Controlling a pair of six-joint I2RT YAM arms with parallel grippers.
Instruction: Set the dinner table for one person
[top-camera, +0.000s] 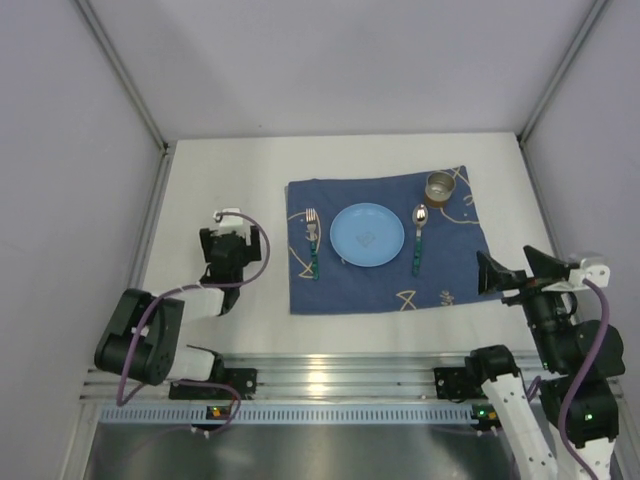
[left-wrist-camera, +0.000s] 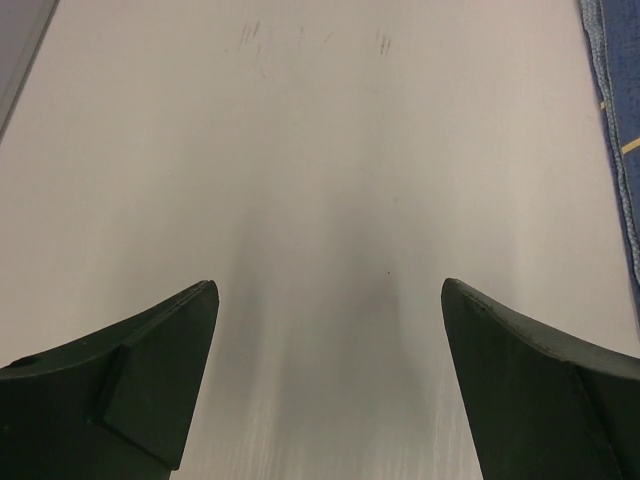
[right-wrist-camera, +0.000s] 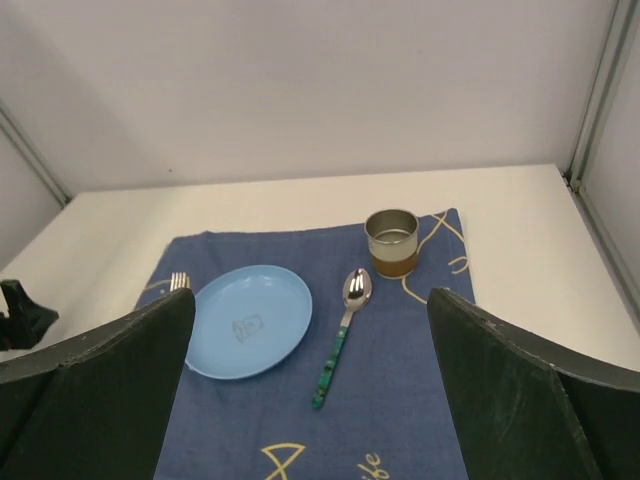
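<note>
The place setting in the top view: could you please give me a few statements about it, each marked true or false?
1. The plate lies on the cloth. True.
2. The fork lies right of the plate. False: it lies left of it; the spoon lies on the right.
3. The cup stands on the plate. False: it stands on the cloth's far right corner.
4. The left gripper and the right gripper are open and empty. True.
5. The left gripper is over the cloth. False: it is over the bare table.

Lab: aluminium rails (top-camera: 330, 372), white panels (top-camera: 350, 60)
</note>
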